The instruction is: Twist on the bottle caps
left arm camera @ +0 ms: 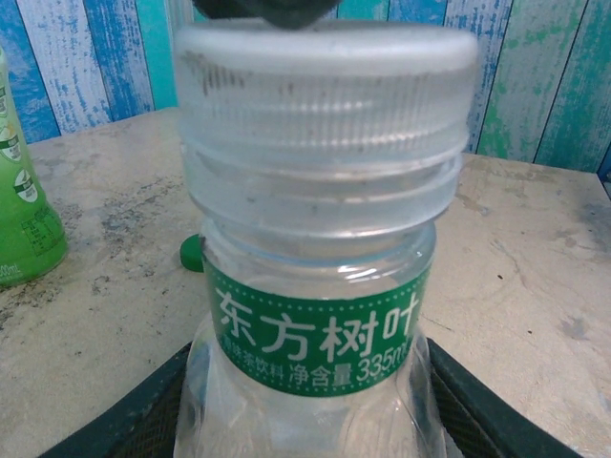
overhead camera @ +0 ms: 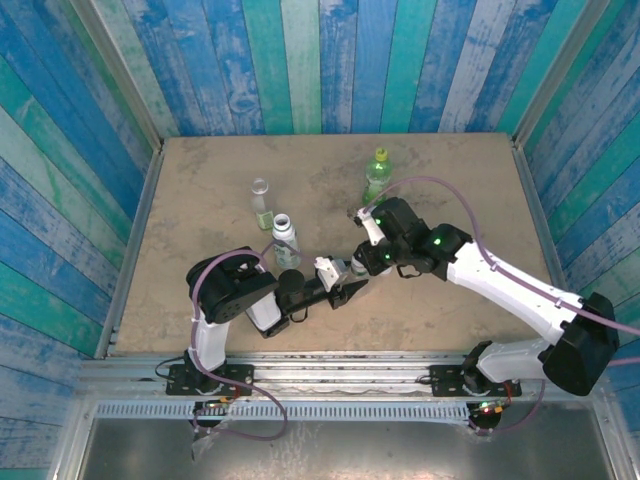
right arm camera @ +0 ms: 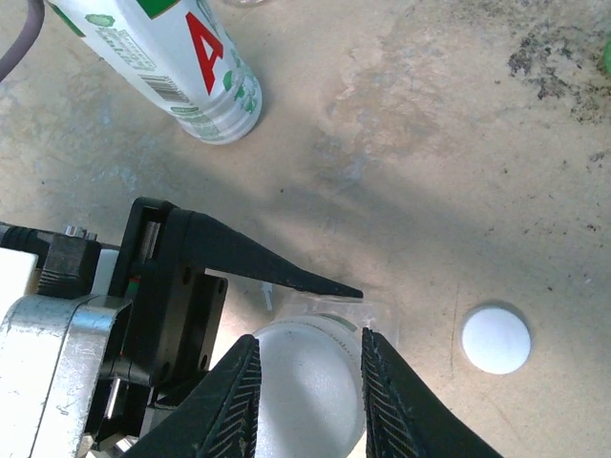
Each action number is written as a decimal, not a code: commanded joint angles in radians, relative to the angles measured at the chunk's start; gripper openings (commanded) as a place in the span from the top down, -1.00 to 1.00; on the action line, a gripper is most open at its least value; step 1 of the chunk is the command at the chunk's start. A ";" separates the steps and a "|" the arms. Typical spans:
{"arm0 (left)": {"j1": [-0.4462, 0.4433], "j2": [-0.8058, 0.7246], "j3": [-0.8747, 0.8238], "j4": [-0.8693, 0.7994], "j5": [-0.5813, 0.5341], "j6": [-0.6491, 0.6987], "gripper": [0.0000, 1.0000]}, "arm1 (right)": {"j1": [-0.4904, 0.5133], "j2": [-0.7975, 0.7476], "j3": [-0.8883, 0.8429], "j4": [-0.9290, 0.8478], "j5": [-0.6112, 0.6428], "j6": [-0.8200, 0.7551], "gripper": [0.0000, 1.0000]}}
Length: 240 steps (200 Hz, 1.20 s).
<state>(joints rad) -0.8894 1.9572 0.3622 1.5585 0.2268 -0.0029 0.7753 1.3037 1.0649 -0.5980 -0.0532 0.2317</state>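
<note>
White cap (right arm camera: 305, 391) sits directly under right hand (right arm camera: 308, 342)
The right hand is closing just above it atop the upright bottle (left arm camera: 315, 382); left hand (overhead camera: 348, 282), reaching from 8 o'clock, grips the bottle.

We see the tan table (overhead camera: 245, 327) carrying a white-labelled bottle (overhead camera: 285, 240), a clear bottle (overhead camera: 261, 203) just behind it, and a green bottle (overhead camera: 377, 175) well to its right.

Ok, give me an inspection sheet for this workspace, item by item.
Surface: tan table, mottled with dark stains.
Job's things: held clear bottle with white cap on its neck; green bottle capped; white-labelled bottle and open clear bottle standing; loose white cap and dark green cap lying on the table.
Clutter: nothing seen.
Grippers: left gripper fingers clamp the held bottle; right gripper fingers are closing just above its cap.
Cables: purple cables run along both arms.
Surroundings: blue-green plank walls.
</note>
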 commanded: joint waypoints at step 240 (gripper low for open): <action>-0.006 0.046 0.046 -0.023 0.011 0.006 -0.06 | -0.075 -0.180 -0.147 -0.123 -0.364 0.028 0.58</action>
<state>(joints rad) -0.8913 1.9682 0.3969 1.5379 0.2352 0.0032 0.7044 1.1603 0.9119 -0.6659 -0.3595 0.2535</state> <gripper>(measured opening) 0.548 0.212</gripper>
